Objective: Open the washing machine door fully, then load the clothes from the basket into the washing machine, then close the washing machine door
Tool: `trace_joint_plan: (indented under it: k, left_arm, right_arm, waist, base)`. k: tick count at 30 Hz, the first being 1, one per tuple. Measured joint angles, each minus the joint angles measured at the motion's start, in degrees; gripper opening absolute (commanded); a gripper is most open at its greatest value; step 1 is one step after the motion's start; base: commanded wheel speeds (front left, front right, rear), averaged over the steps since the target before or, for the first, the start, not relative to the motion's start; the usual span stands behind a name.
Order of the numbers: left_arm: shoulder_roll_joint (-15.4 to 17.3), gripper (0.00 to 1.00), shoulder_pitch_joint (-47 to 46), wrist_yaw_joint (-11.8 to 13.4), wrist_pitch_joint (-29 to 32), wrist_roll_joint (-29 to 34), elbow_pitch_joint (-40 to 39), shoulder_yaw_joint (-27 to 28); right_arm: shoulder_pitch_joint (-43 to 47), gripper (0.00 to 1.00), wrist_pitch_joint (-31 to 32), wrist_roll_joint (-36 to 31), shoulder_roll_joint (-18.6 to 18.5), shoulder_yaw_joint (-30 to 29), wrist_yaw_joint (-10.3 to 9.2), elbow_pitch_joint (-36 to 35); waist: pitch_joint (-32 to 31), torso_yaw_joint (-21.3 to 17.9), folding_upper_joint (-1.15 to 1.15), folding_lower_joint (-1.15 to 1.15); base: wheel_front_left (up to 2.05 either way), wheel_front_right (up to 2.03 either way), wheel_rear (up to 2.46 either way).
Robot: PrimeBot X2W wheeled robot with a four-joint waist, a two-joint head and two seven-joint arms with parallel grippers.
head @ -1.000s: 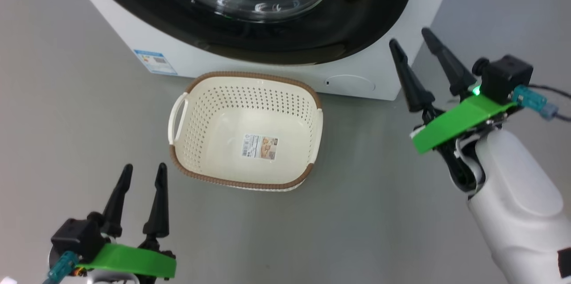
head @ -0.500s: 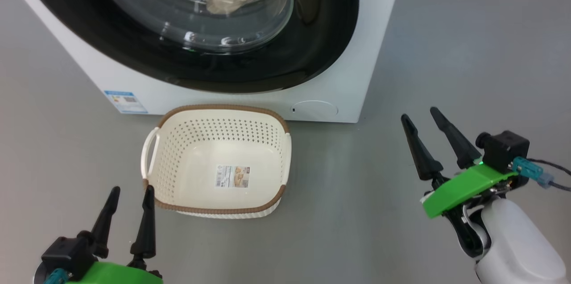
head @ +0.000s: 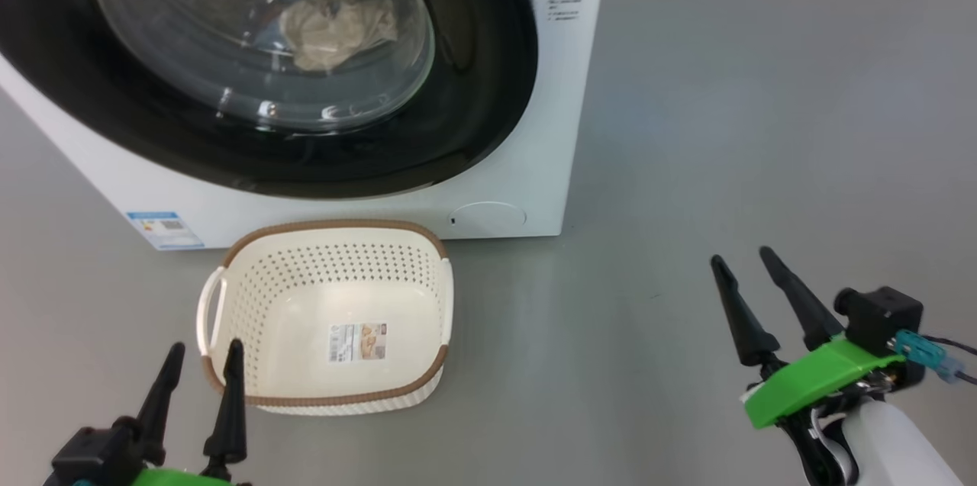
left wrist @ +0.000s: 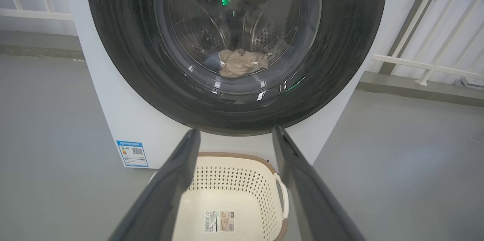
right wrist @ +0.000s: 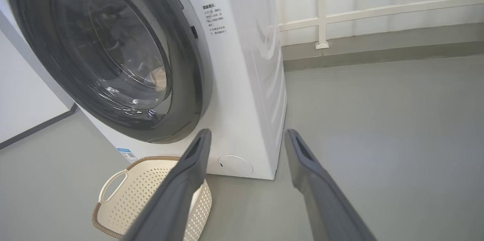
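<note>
- Grey floor (head: pixel 725 89) all round. Well above it, the left fingers (head: pixel 227 402) and the right fingers (head: pixel 742 322) are both spread wide with nothing between them. The left pair hangs higher than the near rim of the basket (head: pixel 336 225), and the right pair is well off to the side of the machine.
- That basket sits on the floor right in front of the washing machine (head: pixel 549 127), and all it's got in it is the sticker (head: pixel 357 342) on its bottom.
- The clothes (left wrist: pixel 242 63) are in the drum behind the glass: a crumpled cream bundle, with a bit of bluish fabric tucked beside it in the left wrist view.
- The washing machine door (head: pixel 473 89) looks shut to me. In the right wrist view its black rim lies flat against the white front. Can't tell from here whether the latch actually caught.
- So I'd say opening, loading and closing all look done. If anything's left, it's maybe a push to make sure of the door.
</note>
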Motion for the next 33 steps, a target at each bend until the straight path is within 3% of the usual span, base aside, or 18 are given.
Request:
trace_joint_plan:
  k: [16, 33]
  left_arm:
    - [0.23, 1.0, 2.37, 0.0, 0.0, 0.02, 1.02, 1.38]
    - [0.23, 1.0, 2.61, 0.0, 0.0, 0.0, 0.93, 1.51]
  right_arm:
    - [5.1, 1.0, 0.01, -0.82, -0.13, -2.96, -0.01, -0.85]
    - [5.91, 1.0, 0.01, -0.96, -0.1, -4.32, -0.01, -1.41]
  waist:
    - [-2.01, -3.87, 0.0, 0.0]
    - [-1.61, -4.14, 0.0, 0.0]
  base:
    - [0.0, 0.0, 0.0]
    - [0.0, 0.0, 0.0]
